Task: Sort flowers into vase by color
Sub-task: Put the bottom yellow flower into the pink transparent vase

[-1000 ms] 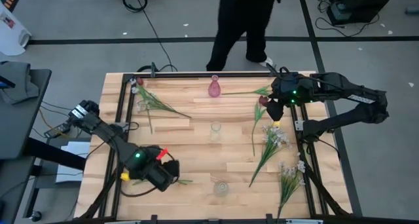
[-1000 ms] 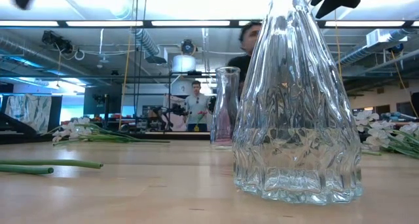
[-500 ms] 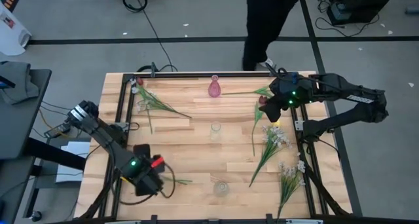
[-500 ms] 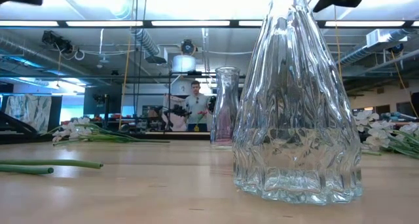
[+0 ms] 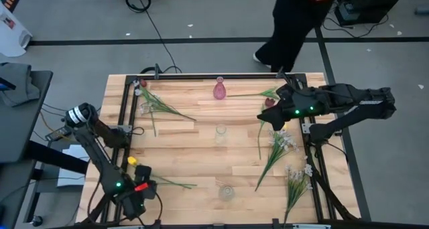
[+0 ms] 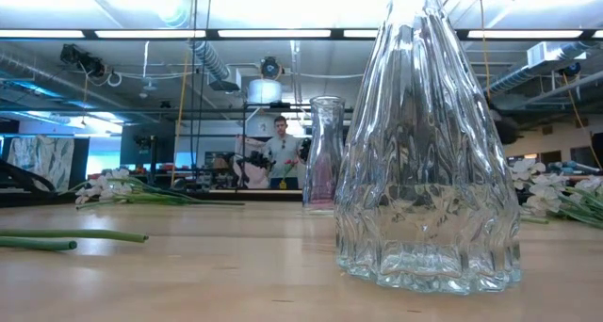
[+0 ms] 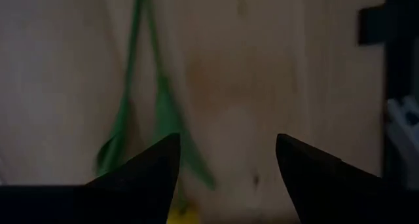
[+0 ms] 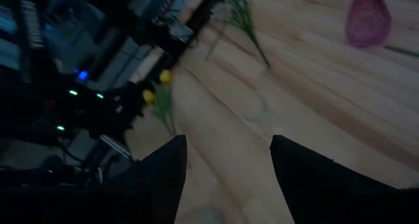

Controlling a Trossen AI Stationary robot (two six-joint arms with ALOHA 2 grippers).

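left hand (image 5: pixel 136 201) sits at the surface's (image 5: pixel 201 155) near left corner, fingers spread, beside a yellow tulip (image 5: pixel 132 161); right hand (image 5: pixel 273 116) hovers spread near a maroon tulip (image 5: pixel 269 103) at the far right. white sprays (image 5: pixel 289 145) lie below it.

low view: clear vase (image 6: pixel 429 171) stands up close.

left wrist view: spread fingers (image 7: pixel 141 178) above green stems (image 7: pixel 157 99).

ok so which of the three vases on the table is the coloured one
The pink vase at the table's far edge, between the two arms. The other two vases, nearer the front, are clear glass.
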